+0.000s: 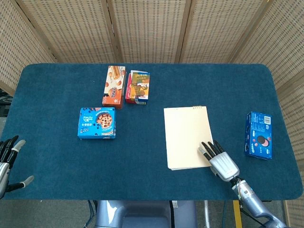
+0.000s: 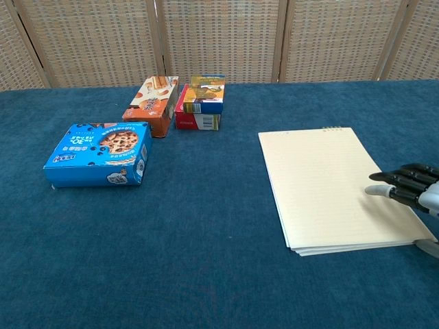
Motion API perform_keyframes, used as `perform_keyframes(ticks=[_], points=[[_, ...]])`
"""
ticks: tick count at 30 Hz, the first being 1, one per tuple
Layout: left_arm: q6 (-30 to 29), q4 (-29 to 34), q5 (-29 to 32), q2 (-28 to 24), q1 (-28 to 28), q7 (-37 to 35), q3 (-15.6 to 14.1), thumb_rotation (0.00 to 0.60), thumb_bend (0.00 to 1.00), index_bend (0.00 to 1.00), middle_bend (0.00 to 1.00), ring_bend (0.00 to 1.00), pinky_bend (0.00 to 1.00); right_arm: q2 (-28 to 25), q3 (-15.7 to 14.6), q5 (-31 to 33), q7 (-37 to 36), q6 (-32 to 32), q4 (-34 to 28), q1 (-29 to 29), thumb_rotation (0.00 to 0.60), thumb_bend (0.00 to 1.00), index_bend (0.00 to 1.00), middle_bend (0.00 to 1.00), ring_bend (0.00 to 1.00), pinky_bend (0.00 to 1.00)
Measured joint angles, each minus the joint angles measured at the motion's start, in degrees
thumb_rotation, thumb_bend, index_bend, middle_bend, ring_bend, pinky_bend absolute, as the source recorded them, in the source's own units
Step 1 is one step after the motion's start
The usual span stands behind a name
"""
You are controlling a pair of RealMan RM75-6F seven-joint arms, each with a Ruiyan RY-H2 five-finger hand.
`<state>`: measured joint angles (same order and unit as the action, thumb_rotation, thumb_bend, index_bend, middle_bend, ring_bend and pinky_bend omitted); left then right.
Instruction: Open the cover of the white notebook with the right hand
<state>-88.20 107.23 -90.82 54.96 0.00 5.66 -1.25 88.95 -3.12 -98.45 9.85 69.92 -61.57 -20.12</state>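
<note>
A blue-covered tabletop fills the scene, backed by woven wicker screen panels. The white notebook lies flat and closed on it, binding edge away from the robot — every other place here is given relative to it. The right hand rests at the notebook's near right corner, fingers stretched out flat and slightly spread, their tips on the cover, gripping nothing. Well to the notebook's left sits a blue cookie box. Beyond it and to the left stand an orange snack box and a red-and-blue box, side by side. To the notebook's right lies a blue biscuit pack. Far left of the notebook, at the tabletop's near edge, the left hand hangs open and holds nothing.
</note>
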Motion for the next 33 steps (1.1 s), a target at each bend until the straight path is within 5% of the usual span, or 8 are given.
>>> perform_keyframes(ticks=[20,33], points=[[0.4,0.1,0.3,0.0,-0.3,0.1,0.1,0.600,0.00,0.00,0.00,0.00,0.00,6.3,4.1,1.4,-2.1,3.3,4.3,-3.2,0.600,0.45,0.03,0.00,0.00,0.00],[1.0,0.2,1.0,-0.1,-0.6,0.2,0.3,0.600,0.00,0.00,0.00,0.00,0.00,8.2,7.7,5.1,0.5,-0.6,5.0,-7.6,0.600,0.45,0.06,0.00,0.00,0.00]])
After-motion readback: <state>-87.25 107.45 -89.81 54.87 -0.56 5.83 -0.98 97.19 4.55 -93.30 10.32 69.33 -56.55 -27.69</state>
